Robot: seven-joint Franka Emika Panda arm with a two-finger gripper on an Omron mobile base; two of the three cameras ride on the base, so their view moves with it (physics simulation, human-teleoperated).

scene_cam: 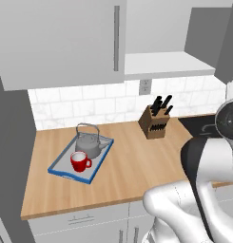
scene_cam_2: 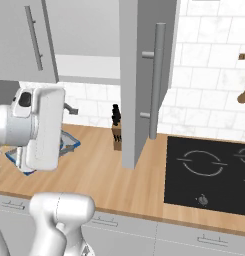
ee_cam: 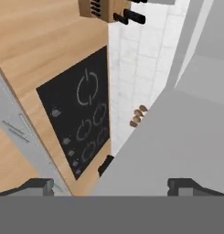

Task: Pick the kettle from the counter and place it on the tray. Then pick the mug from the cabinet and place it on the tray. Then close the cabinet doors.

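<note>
Grey kettle (scene_cam: 89, 144) and red mug (scene_cam: 80, 162) sit on the tray (scene_cam: 65, 173). Gripper (ee_cam: 111, 186) is spread wide, empty, facing 1 swung-out cabinet door (scene_cam_2: 144, 75) (edge-on). Risk: fingers glance off the panel, leaving it ajar.

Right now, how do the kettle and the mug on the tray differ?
The kettle is grey metal; the mug is bright red with a white inside. The kettle is larger and carries an arched wire handle on top; the mug is smaller with a side handle. The kettle sits farther back, the mug nearer the front. Both stand upright on the blue-rimmed tray.
</note>
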